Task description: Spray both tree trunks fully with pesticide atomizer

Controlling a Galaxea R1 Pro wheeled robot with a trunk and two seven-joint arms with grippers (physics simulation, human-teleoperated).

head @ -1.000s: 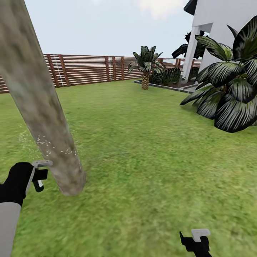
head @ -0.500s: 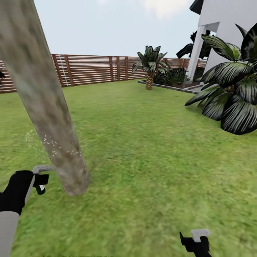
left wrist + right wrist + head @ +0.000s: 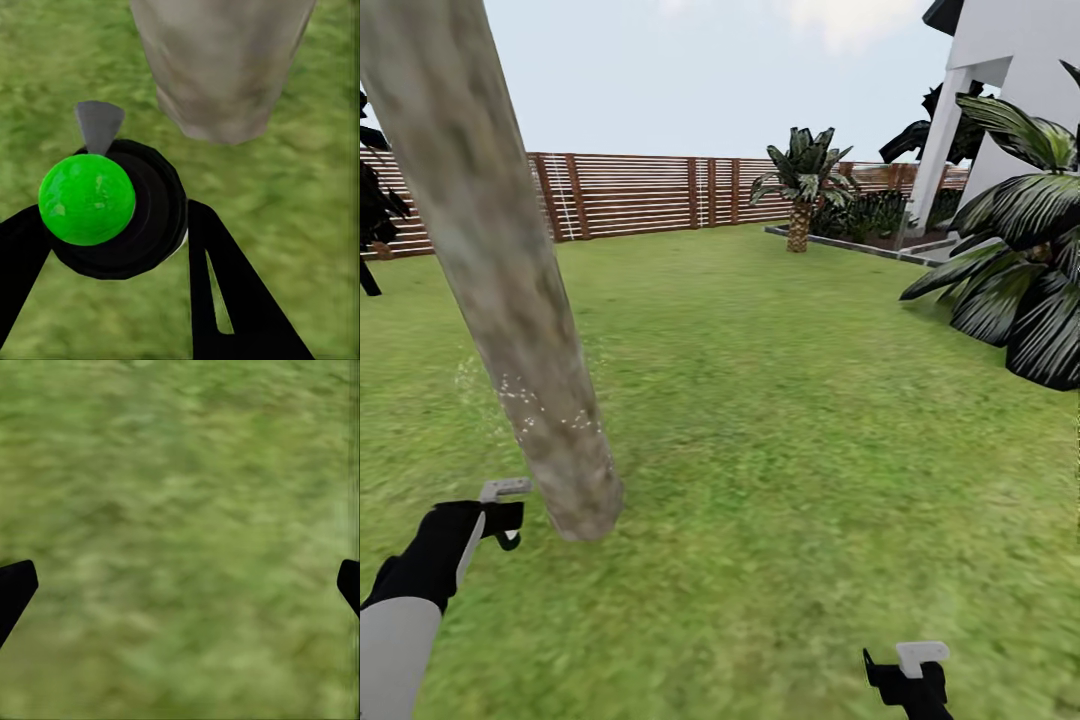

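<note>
- The left hand (image 3: 495, 512) is seen low at the left of the head view, closed around the pesticide atomizer (image 3: 508, 520), which is held just beside the base of the tree trunk (image 3: 510, 300).
- In the left wrist view, the atomizer (image 3: 120, 217) is clamped between the two black fingers (image 3: 225, 292); its round black body carries a bright green top, and a grey nozzle points toward the tree trunk (image 3: 221, 64).
- A scatter of fine white specks, the pesticide (image 3: 535, 410), is seen on the lower part of the trunk, with a few faint specks hanging over the grass to its left.
- The trunk is shown as a thick, mottled grey-tan column, leaning in the head view and meeting the lawn (image 3: 780, 400) close to the left hand.
- The right hand (image 3: 912, 672) is held low at the right, over bare grass, well apart from the trunk; its fingers (image 3: 15, 585) are spread wide, with nothing between them.
- A brown slatted fence (image 3: 660, 195) is seen across the far side of the lawn, with a short palm (image 3: 800, 190) before it and a white building (image 3: 1010, 90) and large dark-leaved plants (image 3: 1020, 270) at the right.
</note>
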